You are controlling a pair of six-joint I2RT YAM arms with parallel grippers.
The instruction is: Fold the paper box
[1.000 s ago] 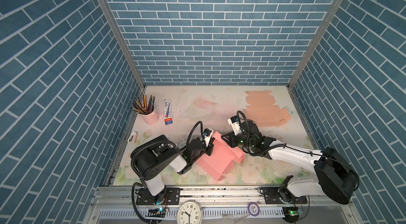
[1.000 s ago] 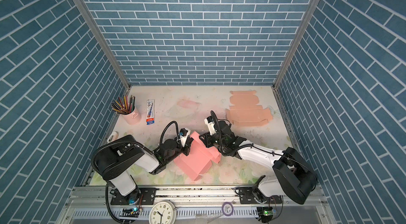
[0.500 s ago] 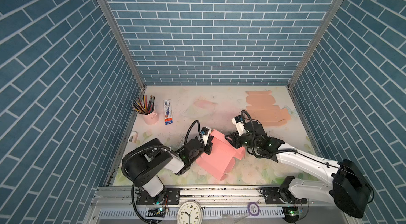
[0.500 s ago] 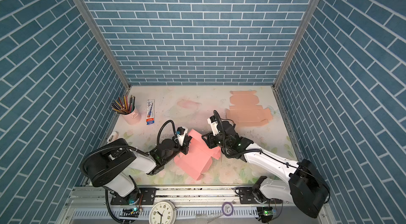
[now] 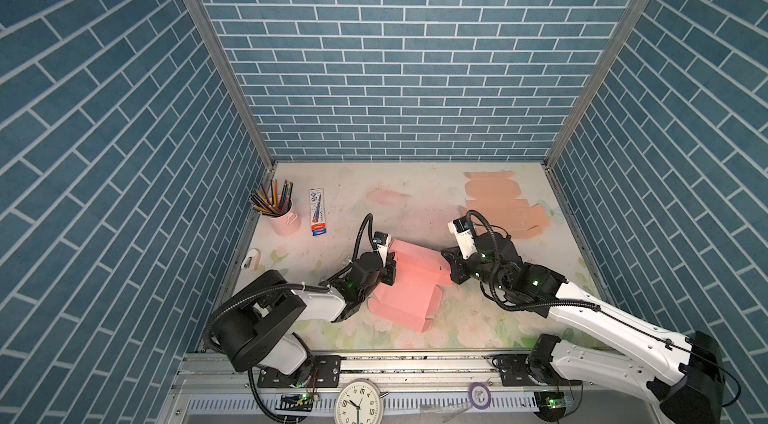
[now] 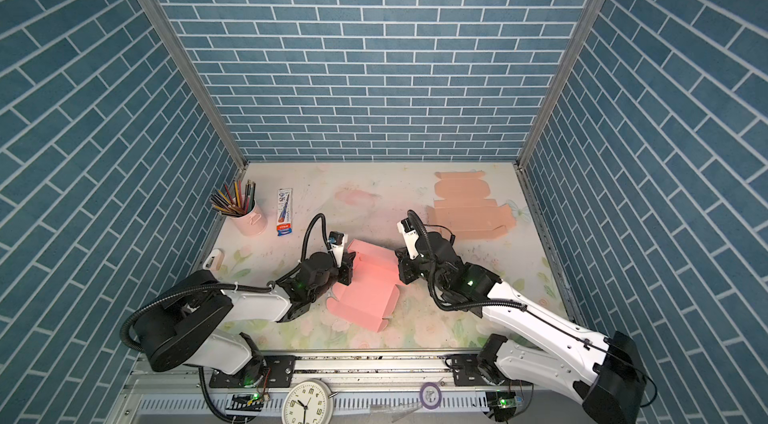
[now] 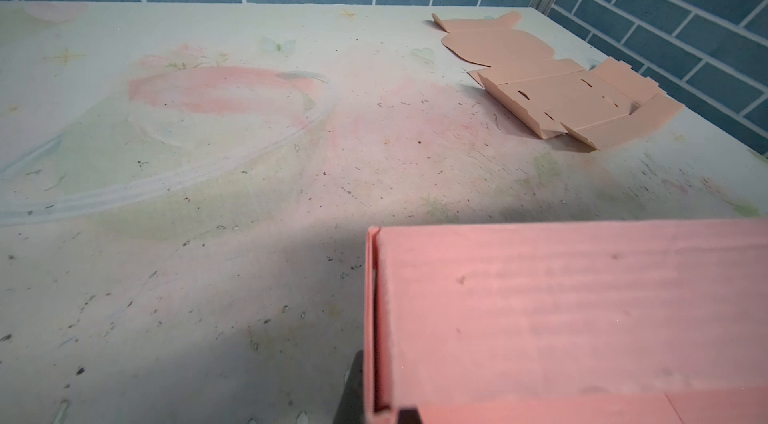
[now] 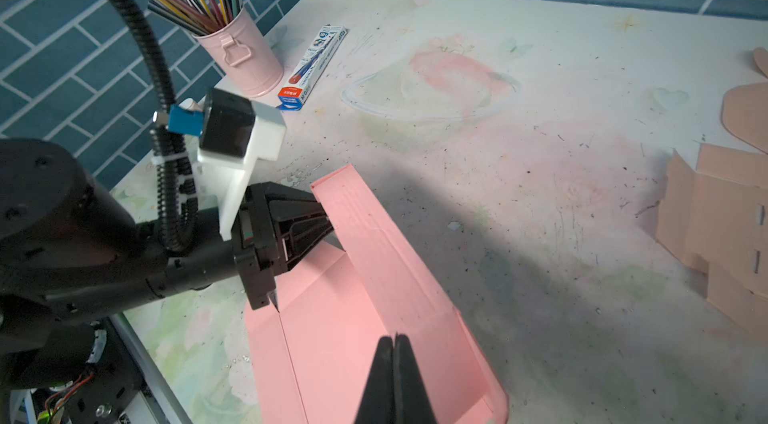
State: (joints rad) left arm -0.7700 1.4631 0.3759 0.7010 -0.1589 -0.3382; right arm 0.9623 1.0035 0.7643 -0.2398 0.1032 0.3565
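hidden / unclear: in the left wrist view the pink paper box (image 7: 561, 318) runs off the frame. the left gripper (image 8: 326, 220) shows there only as dark slivers beside the box's folded wall. in both top views the wrists cover the two ends of the box, so contact cannot be read there. the right wrist view cuts the box's near end off.

position: the box lies on the table (image 5: 415, 201) front of centre, between the two arms. the left gripper is clamped narrow on the raised long wall at the box's left end. the right gripper (image 8: 392, 343) is at the opposite end with its fingers pressed flat together and nothing seen between them. its tips are over the inner panel just inside that wall. cannot tell whether they touch the card.

materials / shapes: the box is matte pink card, faintly ribbed, with sharp creases. one long wall stands up doubled over, and the other panels and tabs lie flat. a tan flat blank (image 5: 498, 209) with slots and rounded flaps lies well apart at the back right. the table is a pale floral print, scuffed with dark specks.
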